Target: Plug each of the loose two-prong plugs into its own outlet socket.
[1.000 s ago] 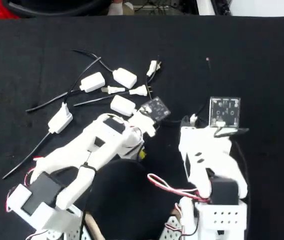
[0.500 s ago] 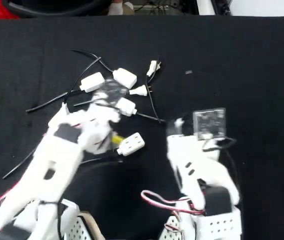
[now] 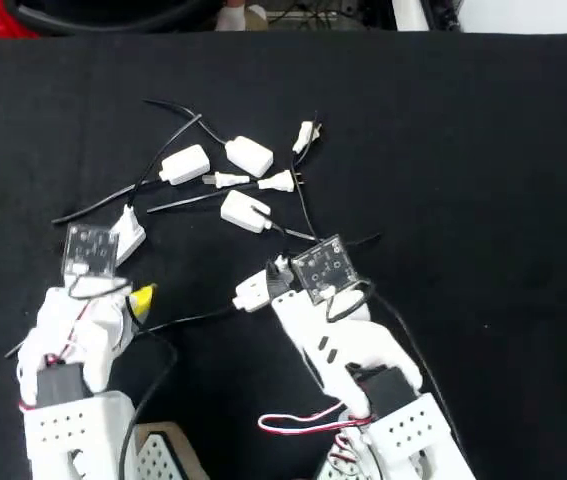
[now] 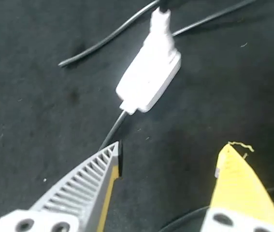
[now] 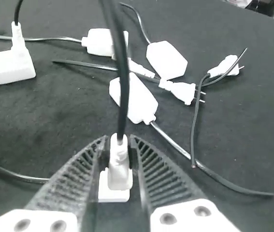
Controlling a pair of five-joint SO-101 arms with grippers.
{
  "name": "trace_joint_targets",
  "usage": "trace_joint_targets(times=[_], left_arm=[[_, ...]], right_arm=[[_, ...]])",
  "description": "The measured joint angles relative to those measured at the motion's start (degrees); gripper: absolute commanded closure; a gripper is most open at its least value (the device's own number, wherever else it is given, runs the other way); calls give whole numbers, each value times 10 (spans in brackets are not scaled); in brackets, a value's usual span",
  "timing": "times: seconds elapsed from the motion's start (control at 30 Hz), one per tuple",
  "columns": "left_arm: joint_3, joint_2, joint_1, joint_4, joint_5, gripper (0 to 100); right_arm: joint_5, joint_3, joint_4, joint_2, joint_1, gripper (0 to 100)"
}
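- At lower centre of the high view, my right gripper [image 3: 268, 285] clamps a white plug [image 5: 119, 164] on a black cord.
- My left gripper [image 4: 173, 150] stands open, short of a white outlet socket [image 4: 149, 77].
- I see loose two-prong plugs [image 3: 279, 182] lying upper centre.

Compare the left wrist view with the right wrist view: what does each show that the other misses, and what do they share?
Only the left wrist view: the left pincer, open above the cloth, with one grey finger and one yellow.

Only the right wrist view: the right pincer closed on a white connector, three white blocks, and two loose two-prong plugs.

Shared: the black cloth, black cables, and probably the same corded block.
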Motion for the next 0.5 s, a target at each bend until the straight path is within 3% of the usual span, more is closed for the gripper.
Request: trace_joint_targets(times=[0.23, 0.5], left_arm=[[40, -121, -17, 132, -74, 690], [49, -124, -17, 150, -98, 690]], right_arm=[[0, 1, -40, 44, -1, 986], [0, 1, -162, 177, -1, 986]])
